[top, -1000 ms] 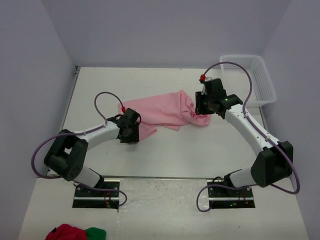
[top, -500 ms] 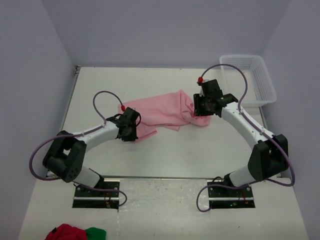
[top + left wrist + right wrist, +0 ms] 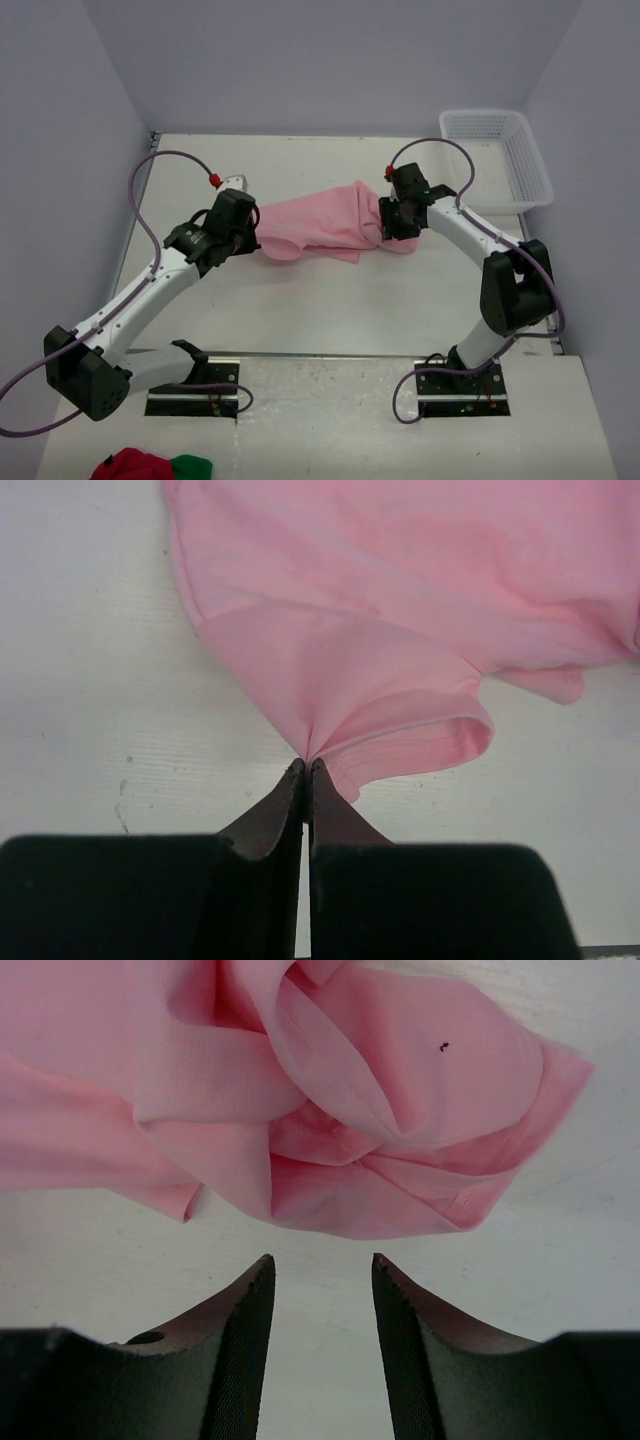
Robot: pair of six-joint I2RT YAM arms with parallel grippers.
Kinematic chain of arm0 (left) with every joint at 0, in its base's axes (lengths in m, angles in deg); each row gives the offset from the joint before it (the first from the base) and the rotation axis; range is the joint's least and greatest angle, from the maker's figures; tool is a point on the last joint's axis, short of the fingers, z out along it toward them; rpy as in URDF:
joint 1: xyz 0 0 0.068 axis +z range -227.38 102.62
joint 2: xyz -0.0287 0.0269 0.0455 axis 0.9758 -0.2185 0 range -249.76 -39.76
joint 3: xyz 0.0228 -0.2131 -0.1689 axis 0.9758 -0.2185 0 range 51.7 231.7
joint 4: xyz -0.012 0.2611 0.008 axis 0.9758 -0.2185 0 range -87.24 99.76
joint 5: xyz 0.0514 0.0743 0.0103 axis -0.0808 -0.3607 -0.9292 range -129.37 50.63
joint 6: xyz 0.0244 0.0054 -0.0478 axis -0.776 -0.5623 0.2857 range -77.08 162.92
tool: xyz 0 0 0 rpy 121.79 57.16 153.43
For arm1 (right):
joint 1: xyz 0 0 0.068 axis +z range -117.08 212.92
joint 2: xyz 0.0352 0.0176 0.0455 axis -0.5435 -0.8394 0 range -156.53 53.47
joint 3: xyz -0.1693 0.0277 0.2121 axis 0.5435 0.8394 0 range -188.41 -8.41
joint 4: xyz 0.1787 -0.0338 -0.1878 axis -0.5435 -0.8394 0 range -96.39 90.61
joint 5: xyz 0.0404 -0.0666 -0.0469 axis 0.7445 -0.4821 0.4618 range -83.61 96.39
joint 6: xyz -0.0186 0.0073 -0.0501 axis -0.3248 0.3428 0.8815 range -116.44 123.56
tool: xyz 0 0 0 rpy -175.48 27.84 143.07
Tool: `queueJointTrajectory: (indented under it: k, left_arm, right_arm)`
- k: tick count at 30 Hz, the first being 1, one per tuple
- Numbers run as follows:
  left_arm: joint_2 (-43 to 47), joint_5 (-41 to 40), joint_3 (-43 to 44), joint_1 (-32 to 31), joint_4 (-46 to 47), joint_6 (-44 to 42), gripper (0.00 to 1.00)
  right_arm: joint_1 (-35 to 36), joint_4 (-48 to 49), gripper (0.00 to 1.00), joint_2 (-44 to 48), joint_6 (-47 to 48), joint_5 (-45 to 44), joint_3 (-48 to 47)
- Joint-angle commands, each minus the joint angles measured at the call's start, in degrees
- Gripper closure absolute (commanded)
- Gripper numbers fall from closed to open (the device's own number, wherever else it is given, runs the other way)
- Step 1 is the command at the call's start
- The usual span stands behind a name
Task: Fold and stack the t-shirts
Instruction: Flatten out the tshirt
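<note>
Left pincer point(image 3: 305, 772): closed, pinching a fold of cloth at the 9 o'clock end of the pink t-shirt point(image 3: 320, 222). Right pincer point(image 3: 320, 1270): jaws apart, holding nothing, poised just beside the bunched 3 o'clock end without touching it. Shirt: one only, rumpled and twisted, lying across the middle of the desk point(image 3: 330, 300). White basket point(image 3: 530, 170): at the desk's 2 o'clock corner. Progress, as judged: early. The shirt is not yet flattened, no fold is made and no stack is begun.

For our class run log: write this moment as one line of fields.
left pincer: shut on shirt edge | right pincer: open, near shirt, holding nothing | shirt: crumpled, unfolded, on table
</note>
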Motion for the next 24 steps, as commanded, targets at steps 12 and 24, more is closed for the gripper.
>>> queueJointTrajectory:
  k: [12,24]
  left_arm:
    - [5.0,-2.8,18.5,0.0,-5.5,-8.8,1.00]
    - [-0.4,37.1,35.3,0.0,15.3,-16.5,1.00]
  right_arm:
    - [0.9,3.9,0.51,-0.8,-0.2,3.7,-1.2]
    - [1.9,4.5,0.51,4.3,-0.2,3.1,-0.8]
